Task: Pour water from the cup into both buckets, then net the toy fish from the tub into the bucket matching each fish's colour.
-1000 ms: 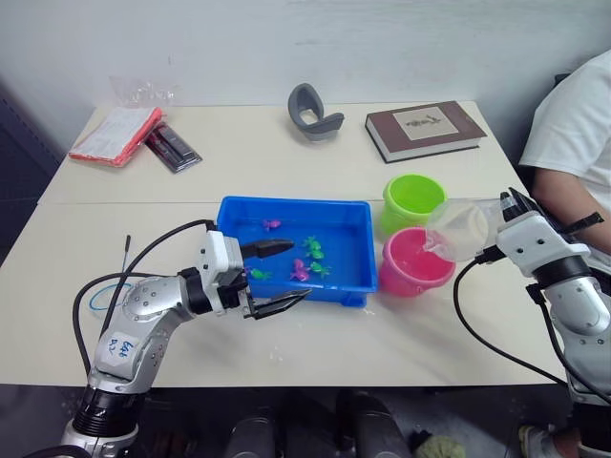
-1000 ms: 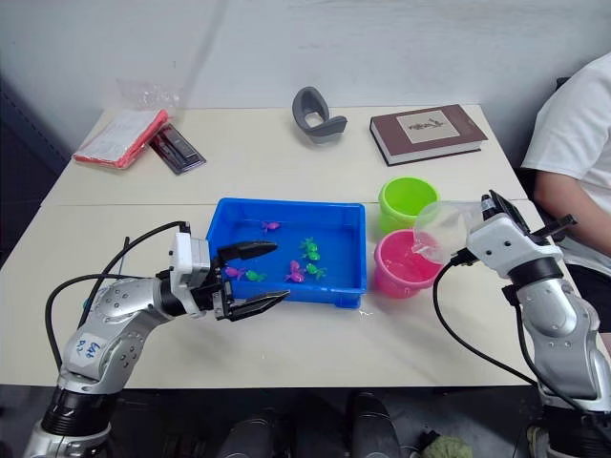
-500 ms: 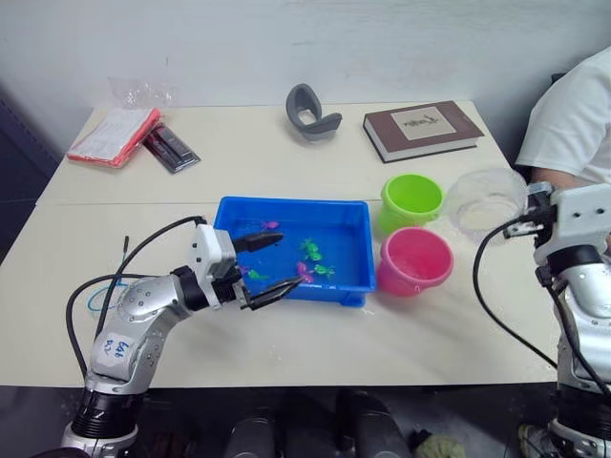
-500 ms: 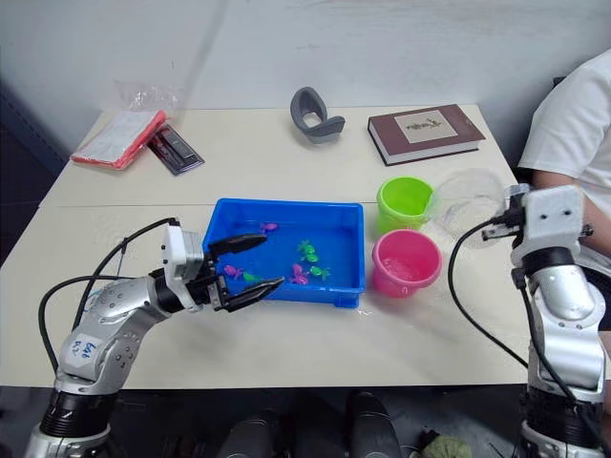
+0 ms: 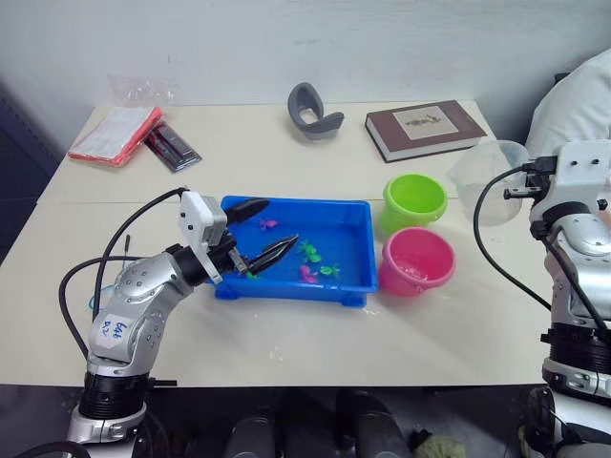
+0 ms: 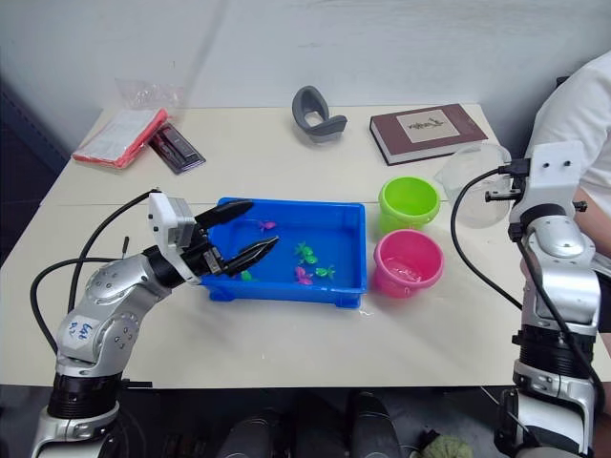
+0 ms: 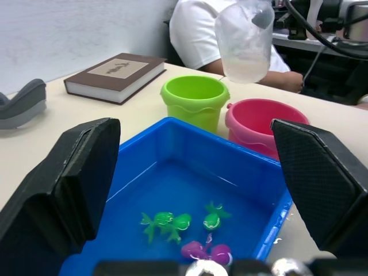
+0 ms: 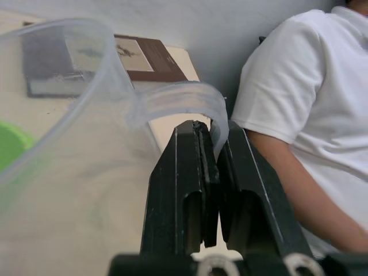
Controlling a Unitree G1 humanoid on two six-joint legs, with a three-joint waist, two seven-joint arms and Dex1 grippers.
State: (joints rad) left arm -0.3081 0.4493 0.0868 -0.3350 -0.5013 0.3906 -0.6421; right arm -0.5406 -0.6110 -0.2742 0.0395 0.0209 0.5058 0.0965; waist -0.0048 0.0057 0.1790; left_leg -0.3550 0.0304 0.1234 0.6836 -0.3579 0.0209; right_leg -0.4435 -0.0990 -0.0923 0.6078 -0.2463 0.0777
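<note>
- A cream table [image 5: 286,334] stands against a pale wall; a person in a white shirt [image 5: 573,105] sits at the frame's right edge.
- Along the upper part of the frame lie a brown book [image 5: 424,129], a grey holder [image 5: 312,113] and a red packet [image 5: 115,135].
- The blue tub [image 5: 353,250] sits at centre, holding green and pink toy fish [image 5: 310,252]; the green bucket [image 5: 413,201] and pink bucket [image 5: 416,260] stand just right of it.
- The left gripper [image 5: 261,232] hovers wide open over the tub's left end, empty.
- The right gripper [image 8: 211,167] pinches the handle of the clear cup [image 5: 487,179], held right of the green bucket.
</note>
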